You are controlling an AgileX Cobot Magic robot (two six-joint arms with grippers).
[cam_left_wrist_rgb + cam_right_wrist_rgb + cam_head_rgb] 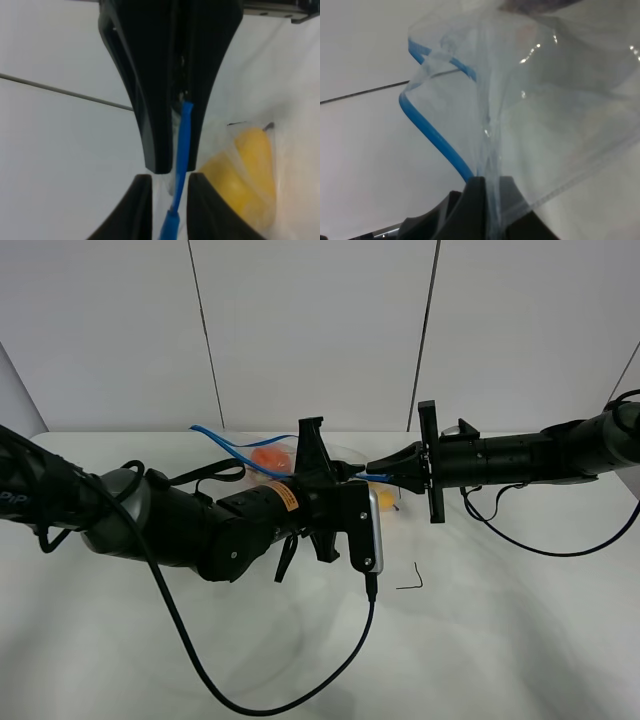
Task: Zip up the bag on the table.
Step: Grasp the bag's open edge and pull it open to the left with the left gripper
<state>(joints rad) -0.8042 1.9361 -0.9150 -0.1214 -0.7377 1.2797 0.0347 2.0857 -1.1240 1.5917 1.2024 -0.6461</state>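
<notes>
Plain white panelled wall (310,330) fills background of high view. Two thin dark seams (205,335) split it into three panels, each seam leaning slightly off vertical. Round orange fruit (268,458) near centre, partly hidden. Smooth yellow pear (252,165), blurred, shows large in left wrist view.

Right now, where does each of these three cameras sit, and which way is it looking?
High camera: fixed above, looking down at the table; the left arm and right arm meet at the bag.
Left wrist camera: rides the left arm, looking along the left pincer at the bag's blue strip, a pear and the right pincer.
Right wrist camera: rides the right arm, looking past the right pincer at clear plastic.
Shared: both wrist views show the blue strip.
</notes>
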